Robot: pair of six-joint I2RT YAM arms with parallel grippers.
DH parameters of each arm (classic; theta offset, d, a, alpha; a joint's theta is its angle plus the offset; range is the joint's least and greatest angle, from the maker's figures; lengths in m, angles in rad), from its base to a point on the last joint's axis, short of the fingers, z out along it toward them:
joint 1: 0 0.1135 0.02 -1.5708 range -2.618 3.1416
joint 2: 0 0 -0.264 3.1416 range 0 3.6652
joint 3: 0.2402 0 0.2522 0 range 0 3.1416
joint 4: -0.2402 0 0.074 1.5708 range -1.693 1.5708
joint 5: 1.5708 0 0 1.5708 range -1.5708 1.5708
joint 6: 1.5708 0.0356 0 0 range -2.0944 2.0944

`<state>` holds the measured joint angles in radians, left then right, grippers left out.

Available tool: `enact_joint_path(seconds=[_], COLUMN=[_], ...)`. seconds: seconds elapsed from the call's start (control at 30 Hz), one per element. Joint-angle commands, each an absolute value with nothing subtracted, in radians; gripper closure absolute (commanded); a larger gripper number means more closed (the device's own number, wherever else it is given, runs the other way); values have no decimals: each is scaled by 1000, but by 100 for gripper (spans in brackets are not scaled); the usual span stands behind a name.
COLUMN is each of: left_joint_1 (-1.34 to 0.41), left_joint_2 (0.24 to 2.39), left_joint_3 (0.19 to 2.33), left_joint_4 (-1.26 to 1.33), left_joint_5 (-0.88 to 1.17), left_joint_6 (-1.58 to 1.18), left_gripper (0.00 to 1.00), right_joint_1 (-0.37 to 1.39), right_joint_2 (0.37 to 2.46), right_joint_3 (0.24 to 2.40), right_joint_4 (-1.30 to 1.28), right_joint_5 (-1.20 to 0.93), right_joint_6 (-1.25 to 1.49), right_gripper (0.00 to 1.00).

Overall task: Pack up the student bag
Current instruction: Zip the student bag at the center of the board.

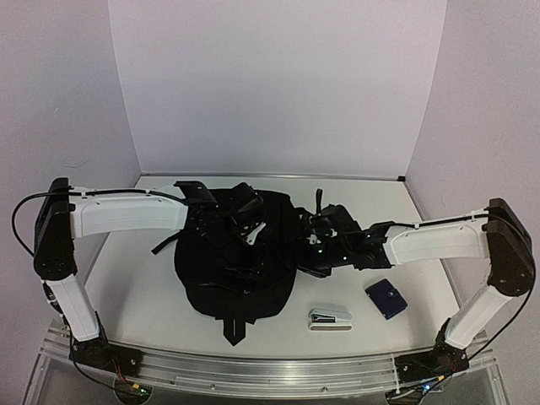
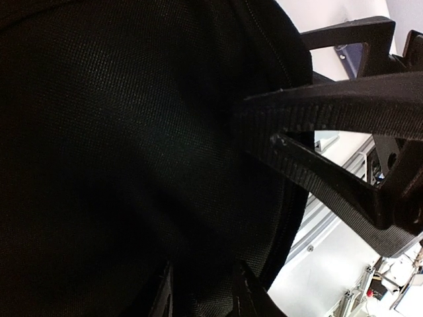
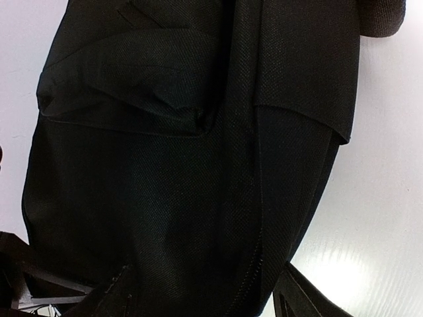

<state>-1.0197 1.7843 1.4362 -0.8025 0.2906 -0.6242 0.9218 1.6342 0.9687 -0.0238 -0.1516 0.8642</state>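
Observation:
The student bag [image 1: 229,283] is a large black fabric backpack lying flat in the middle of the table. My left gripper [image 1: 245,221] is over its middle, toward the front. In the left wrist view its fingers stand a little apart with a fold of the bag [image 2: 132,145] between them, so the left gripper [image 2: 206,294] is closing on the fabric. My right gripper [image 1: 319,240] is at the bag's right edge. In the right wrist view its jaws stand wide, astride the bag [image 3: 172,165] along a zipper seam [image 3: 259,251], with the right gripper [image 3: 208,294] open.
A silver and black stapler [image 1: 329,317] lies near the front edge, right of the bag. A dark blue flat item [image 1: 386,298] lies beside it, under my right arm. The right gripper's black ribbed fingers reach into the left wrist view. A strap [image 1: 234,327] trails off the bag's front.

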Motion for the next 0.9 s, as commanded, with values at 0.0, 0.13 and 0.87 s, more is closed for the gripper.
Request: enact_joint_path(seconds=[0.0, 0.13, 0.87], left_joint_1=[-1036, -1045, -1043], left_joint_2=[1804, 1796, 1402], left_joint_3=[1489, 1492, 1224], left_joint_4=[-847, -866, -795], left_joint_5=[273, 247, -161], left_joint_6=[-621, -628, -802], left_gripper=[79, 96, 100], right_joint_1=[927, 928, 866], right_joint_2=[1647, 1651, 1629], right_joint_3=[966, 965, 937], right_joint_4=[19, 23, 20], right_joint_5=[-151, -149, -41], right_joint_6=[863, 863, 913], right_gripper=[31, 37, 100])
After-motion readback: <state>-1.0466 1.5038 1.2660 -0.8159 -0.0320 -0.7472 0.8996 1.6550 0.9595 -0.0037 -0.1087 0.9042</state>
